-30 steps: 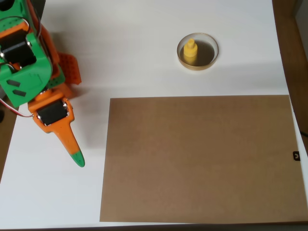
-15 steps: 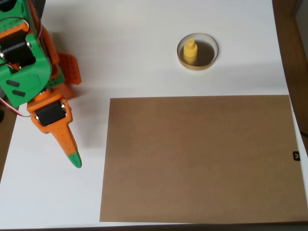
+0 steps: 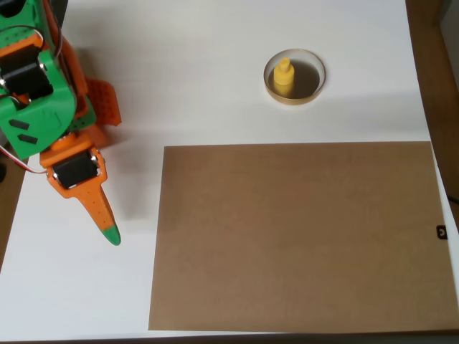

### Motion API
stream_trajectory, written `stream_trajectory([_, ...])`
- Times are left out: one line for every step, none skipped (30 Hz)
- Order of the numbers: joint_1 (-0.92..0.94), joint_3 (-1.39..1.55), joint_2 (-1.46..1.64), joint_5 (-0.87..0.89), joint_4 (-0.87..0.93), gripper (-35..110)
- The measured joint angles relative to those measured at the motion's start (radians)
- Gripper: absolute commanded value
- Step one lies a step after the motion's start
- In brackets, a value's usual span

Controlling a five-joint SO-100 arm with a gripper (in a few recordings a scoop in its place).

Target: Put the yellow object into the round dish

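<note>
White tabletop (image 3: 215, 72) covers most of the overhead view, with darker wood-toned floor or furniture showing along the right edge and the lower left corner. Large flat brown rectangular cardboard-like sheet (image 3: 297, 236) lies on the lower right part of the table, reaching nearly to the right and bottom edges. Tiny black mark or clip (image 3: 442, 231) sits at the sheet's right edge; too small to identify.

Small shallow round dish with tan/gold rim and dark brownish inside (image 3: 310, 75) sits on the bare white surface above the sheet, upper centre-right, apart from the sheet's top edge. Small yellow plastic piece with wider round base and narrower knob on top (image 3: 284, 77) stands upright inside the dish, in its left half, close to or touching the left inner wall. Nothing is gripping it.

Green and orange robot arm (image 3: 39, 93) occupies the upper left corner, with black servo bodies visible in the green housing and in the orange wrist section. Orange gripper with green tip (image 3: 106, 228) points down and slightly right over the white table, left of the brown sheet, well apart from the dish and the yellow piece. One tapered orange finger (image 3: 97, 204) shows from above; the other is not distinguishable, so cannot tell whether the jaws are parted or closed. No object is visible at the tip. Ribbed orange part (image 3: 104, 104) sticks out right of the green housing.
</note>
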Motion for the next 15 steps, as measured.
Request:
stream_trajectory([0.0,0.0,0.0,-0.002,0.0,15])
stream_trajectory([0.0,0.0,0.0,-0.002,0.0,14])
stream_trajectory([0.0,0.0,0.0,-0.002,0.0,13])
stream_trajectory([0.0,0.0,0.0,-0.002,0.0,12])
stream_trajectory([0.0,0.0,0.0,-0.002,0.0,12])
stream_trajectory([0.0,0.0,0.0,-0.002,0.0,11])
stream_trajectory([0.0,0.0,0.0,-0.002,0.0,10])
stream_trajectory([0.0,0.0,0.0,0.0,0.0,10])
stream_trajectory([0.0,0.0,0.0,0.005,0.0,9])
stream_trajectory([0.006,0.0,0.0,0.005,0.0,9])
stream_trajectory([0.011,0.0,0.0,0.003,0.0,10])
stream_trajectory([0.012,0.0,0.0,0.003,0.0,11])
stream_trajectory([0.008,0.0,0.0,0.006,0.0,10])
stream_trajectory([0.008,0.0,0.0,0.012,0.0,9])
stream_trajectory([0.009,0.0,0.0,0.021,0.0,9])
